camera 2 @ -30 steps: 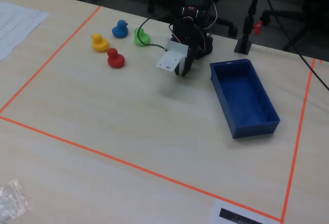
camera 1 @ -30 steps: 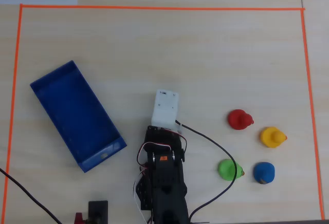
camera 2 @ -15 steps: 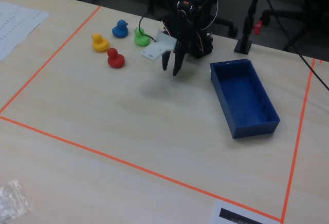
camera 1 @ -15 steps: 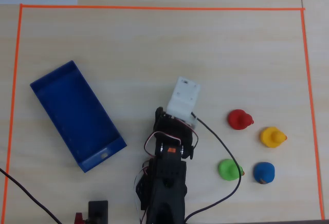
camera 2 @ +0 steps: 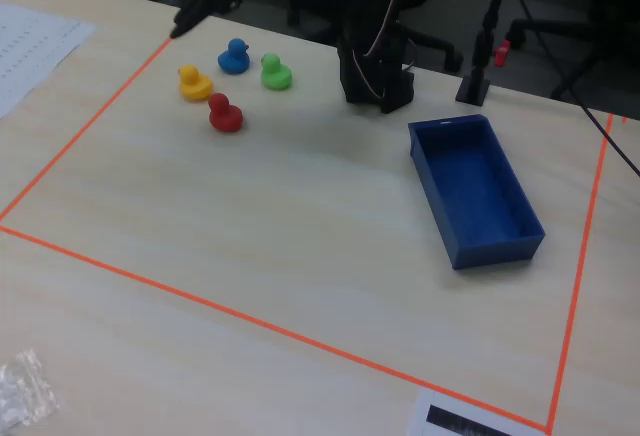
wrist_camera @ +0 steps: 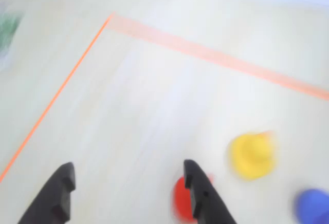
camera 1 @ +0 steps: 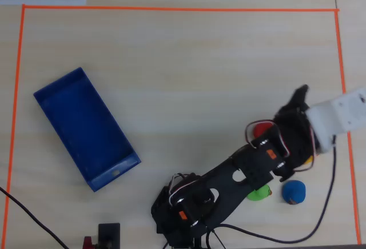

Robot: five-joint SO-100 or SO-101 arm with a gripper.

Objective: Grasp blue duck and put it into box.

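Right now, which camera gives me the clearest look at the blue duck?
The fixed view: the blue duck stands whole and sharp, between the yellow and green ones. Overhead shows it clear of the arm but only from the top. In the wrist view it is a blurred patch cut by the frame edge.

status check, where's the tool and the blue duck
Tool open, empty, above the ducks. Blue duck on table, untouched. Box empty. Red duck, yellow duck, green duck crowd it.
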